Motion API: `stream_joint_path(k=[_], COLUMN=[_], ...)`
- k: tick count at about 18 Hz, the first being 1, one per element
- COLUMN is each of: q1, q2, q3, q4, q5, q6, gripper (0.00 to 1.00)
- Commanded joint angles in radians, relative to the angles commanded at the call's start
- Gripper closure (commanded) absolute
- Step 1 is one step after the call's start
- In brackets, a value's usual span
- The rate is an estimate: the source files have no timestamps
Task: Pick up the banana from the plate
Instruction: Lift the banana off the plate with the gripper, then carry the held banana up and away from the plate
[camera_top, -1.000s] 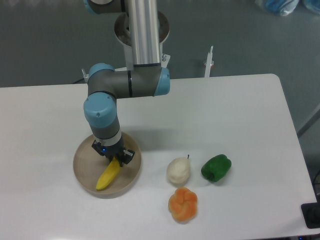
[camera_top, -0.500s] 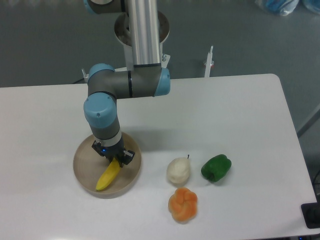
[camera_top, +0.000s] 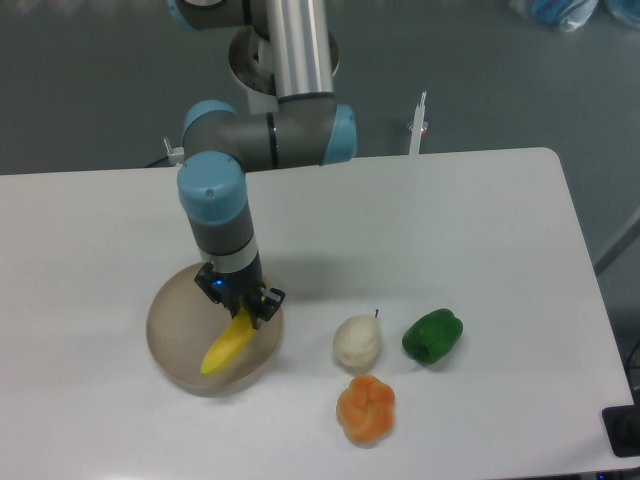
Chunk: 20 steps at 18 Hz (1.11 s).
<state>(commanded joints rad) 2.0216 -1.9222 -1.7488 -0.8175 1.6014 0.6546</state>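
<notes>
The yellow banana (camera_top: 227, 345) hangs tilted over the beige plate (camera_top: 175, 330), its upper end caught between the fingers of my gripper (camera_top: 243, 310), which is shut on it. Its lower end points down-left above the plate's front part. The plate rests on the white table at the front left, and my arm comes down onto it from behind, hiding part of its far rim.
Right of the plate lie a whitish pear-shaped fruit (camera_top: 357, 340), a green pepper (camera_top: 432, 335) and an orange round fruit (camera_top: 366, 409). A white post (camera_top: 418, 125) stands beyond the table's back edge.
My arm has risen and shifted slightly right, carrying the banana's upper end with it; the banana now sits higher in view over the plate.
</notes>
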Motion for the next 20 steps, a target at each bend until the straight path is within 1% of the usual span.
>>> stream_joint_path(k=[2, 3, 6, 9, 11, 12, 14, 15, 17, 20], q1=[0.038, 0.072, 0.117, 0.189, 0.221, 0.244, 0.313, 0.34, 0.374, 0.39], q2=[0.041, 0.055, 0.058, 0.063, 0.063, 0.063, 0.063, 0.063, 0.063, 0.06], q3=[0.005, 0.009, 0.032, 0.097, 0.12, 0.12, 0.126, 0.138, 0.167, 0.195], q4=[-0.028, -0.038, -0.052, -0.107, -0.135, -0.138, -0.137, -0.138, -0.144, -0.158], q5=[-0.003, -0.006, -0.006, -0.038, -0.047, -0.049, -0.054, -0.061, -0.069, -0.067], q6=[0.064, 0.11, 0.18, 0.272, 0.324, 0.354, 0.475, 0.509, 0.563, 0.603], gripper=[0.69, 0.69, 0.7, 0.72, 0.72, 0.72, 0.72, 0.72, 0.72, 0.72])
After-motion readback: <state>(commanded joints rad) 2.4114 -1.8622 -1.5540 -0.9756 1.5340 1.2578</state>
